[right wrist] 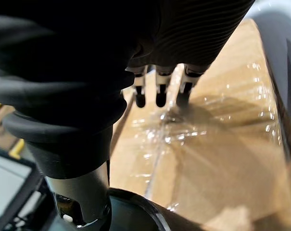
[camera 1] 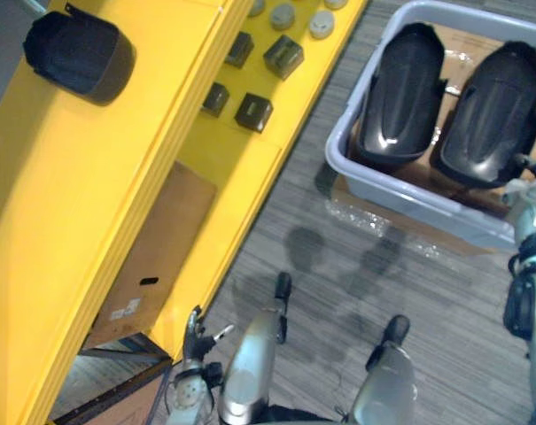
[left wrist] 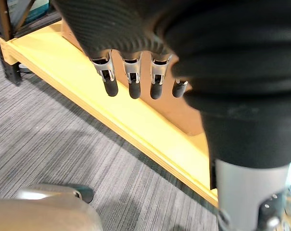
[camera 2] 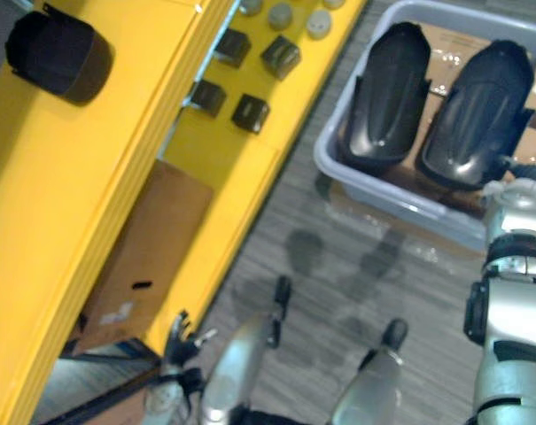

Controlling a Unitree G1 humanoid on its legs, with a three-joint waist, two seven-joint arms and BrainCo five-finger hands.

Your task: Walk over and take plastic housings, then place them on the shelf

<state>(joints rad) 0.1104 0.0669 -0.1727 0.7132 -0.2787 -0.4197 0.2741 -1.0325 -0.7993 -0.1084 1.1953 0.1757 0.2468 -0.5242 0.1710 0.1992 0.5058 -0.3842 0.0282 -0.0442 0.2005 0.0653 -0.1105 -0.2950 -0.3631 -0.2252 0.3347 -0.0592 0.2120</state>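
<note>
- On the robot's left, a yellow shelf runs away from the camera, with 1 black plastic housing lying on its top board near the far end.
- On a lower board of that shelf sit 4 small dark boxes, set in 2 pairs. Some grey round pieces lie just beyond them.
- On that board, a cardboard box stands at the bottom of the shelf.
- Ahead and to the right, well apart from the shelf, a grey bin holds the other 2 housings side by side with their glossy backs up. The left housing and the right housing almost touch.
- The bin rests on film-wrapped cardboard, which sticks out past its near wall.
- Grey carpet floor lies between the shelf and the bin.
- The left robot hand hangs low beside the shelf's bottom yellow board, above the carpet. Its fingers are straight and relaxed and hold nothing.
- The right robot hand hangs over the film-wrapped cardboard, just beside the bin's wall. Its fingers point down, loose and empty, and touch no housing.
</note>
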